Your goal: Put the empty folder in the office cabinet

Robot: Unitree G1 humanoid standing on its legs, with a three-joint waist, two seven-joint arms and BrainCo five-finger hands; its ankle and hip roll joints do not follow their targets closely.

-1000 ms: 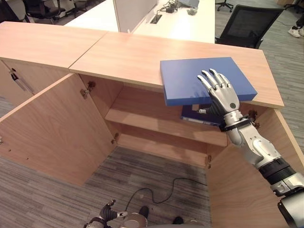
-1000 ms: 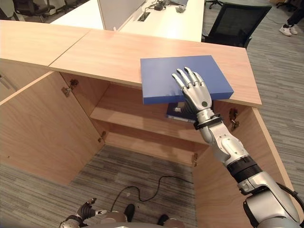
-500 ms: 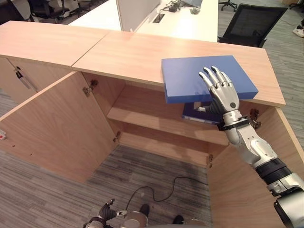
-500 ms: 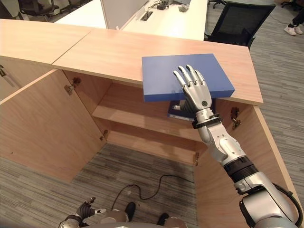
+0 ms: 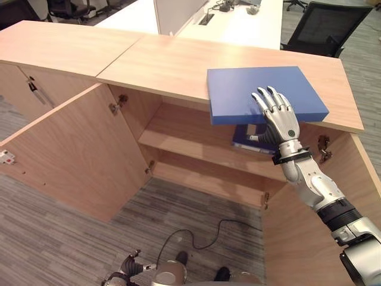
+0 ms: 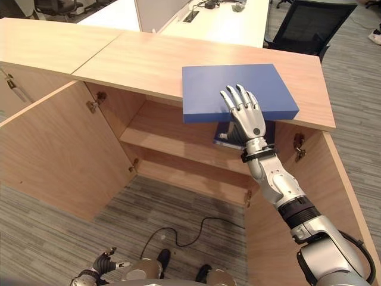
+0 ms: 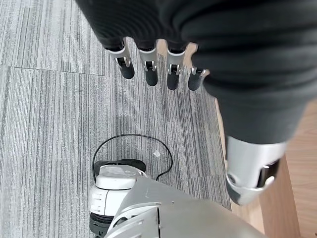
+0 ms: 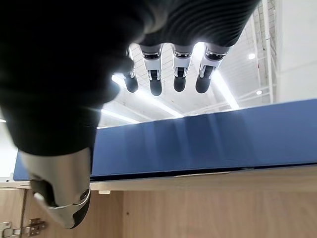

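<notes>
One blue folder [image 5: 262, 92] overhangs the front edge of the cabinet [image 5: 172, 65] surface, above open doors. Right hand [image 5: 278, 114] hovers open around its front edge, fingers straight; left hand [image 7: 158, 69] hangs relaxed, empty.

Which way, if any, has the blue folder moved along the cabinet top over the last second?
No. The blue folder overhangs the front edge of the cabinet top as before; only the camera shifted.
</notes>
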